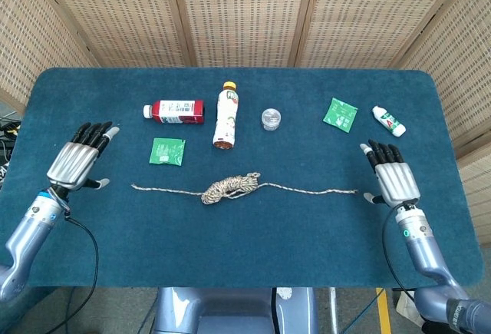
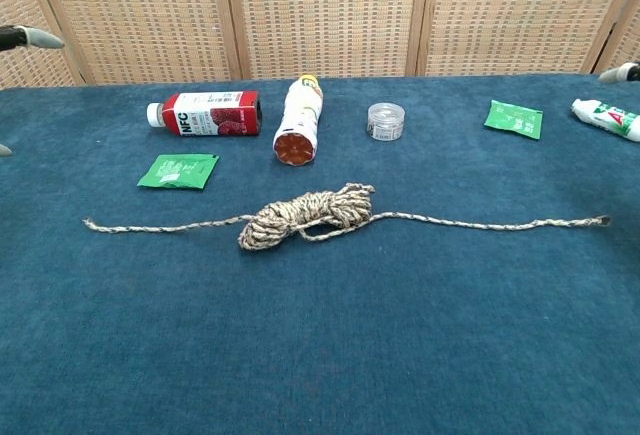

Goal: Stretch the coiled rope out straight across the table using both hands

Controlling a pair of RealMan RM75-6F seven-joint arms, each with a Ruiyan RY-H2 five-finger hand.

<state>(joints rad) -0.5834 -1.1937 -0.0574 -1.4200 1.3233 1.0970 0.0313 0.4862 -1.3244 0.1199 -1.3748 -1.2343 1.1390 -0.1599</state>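
Observation:
The rope (image 1: 230, 186) lies on the blue table, a knotted bundle (image 2: 305, 216) at its middle and a loose strand running out to each side. Its left end (image 1: 134, 187) and right end (image 1: 354, 190) lie free on the cloth. My left hand (image 1: 77, 160) hovers open to the left of the left end, fingers spread, holding nothing. Beyond the right end, my right hand (image 1: 390, 176) is open too, apart from the rope. In the chest view only the tips of a finger and the thumb of the left hand and a fingertip (image 2: 618, 73) of the right hand show at the frame edges.
Behind the rope lie a red bottle (image 1: 176, 110), a white-and-brown bottle (image 1: 225, 117), a small clear jar (image 1: 270, 118), a green sachet (image 1: 167, 150), another green sachet (image 1: 340, 114) and a small white bottle (image 1: 389, 120). A woven screen stands behind the table.

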